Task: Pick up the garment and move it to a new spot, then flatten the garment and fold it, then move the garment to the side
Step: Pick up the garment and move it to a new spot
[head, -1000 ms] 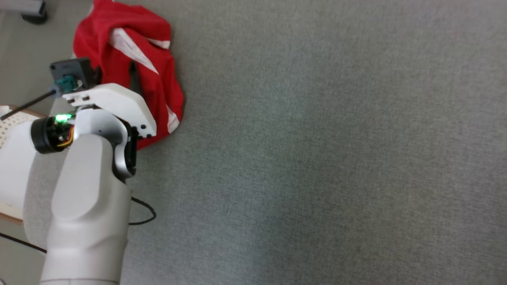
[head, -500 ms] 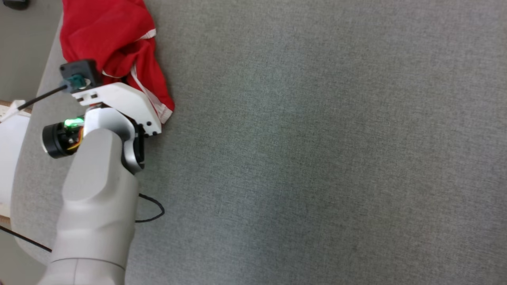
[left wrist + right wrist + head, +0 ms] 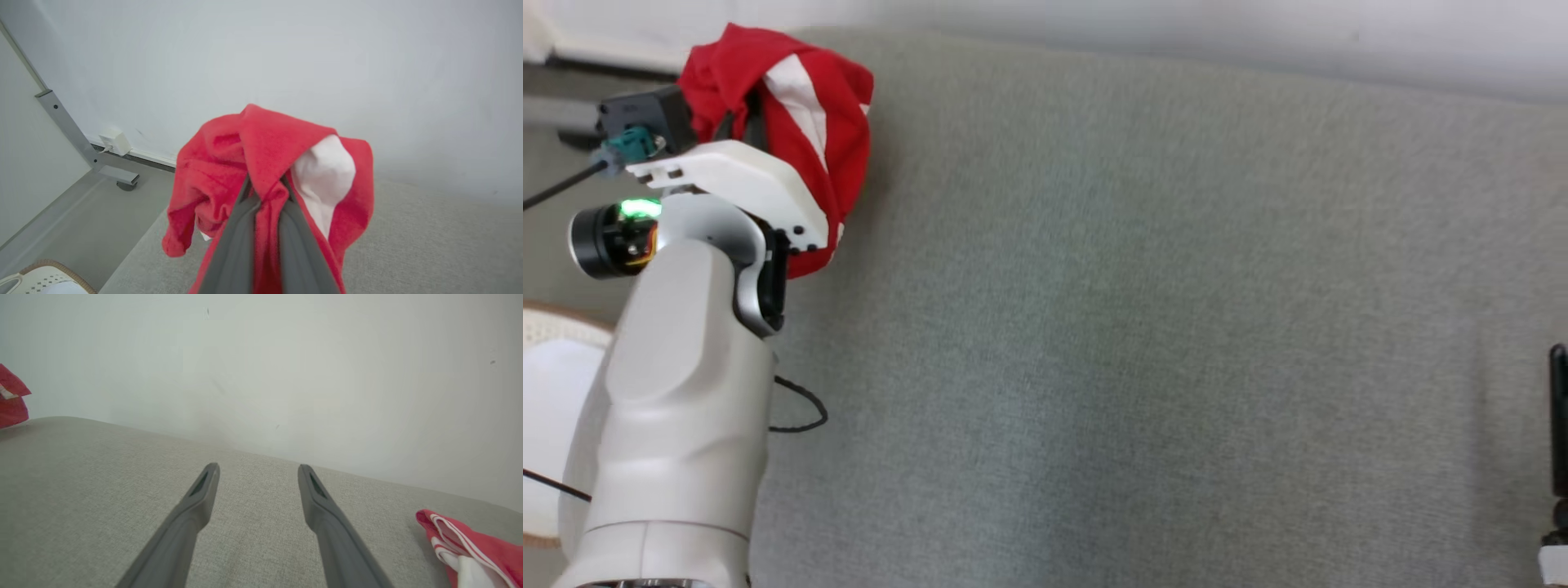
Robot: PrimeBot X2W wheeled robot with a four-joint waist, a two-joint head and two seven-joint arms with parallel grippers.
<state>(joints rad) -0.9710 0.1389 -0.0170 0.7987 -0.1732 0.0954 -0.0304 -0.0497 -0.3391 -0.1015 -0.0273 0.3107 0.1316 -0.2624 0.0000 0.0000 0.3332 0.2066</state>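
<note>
The left gripper (image 3: 265,184) has closed since a second ago and now pinches the red garment (image 3: 229,155). The garment has gathered from a flat heap into a raised bunch over the far left corner of the table (image 3: 1143,327). Further right, the right gripper (image 3: 257,470) hovers over the table with its fingers apart, and a second red cloth (image 3: 470,547) lies beside it.

The garment (image 3: 261,139) hides the left fingers' (image 3: 235,253) tips.
</note>
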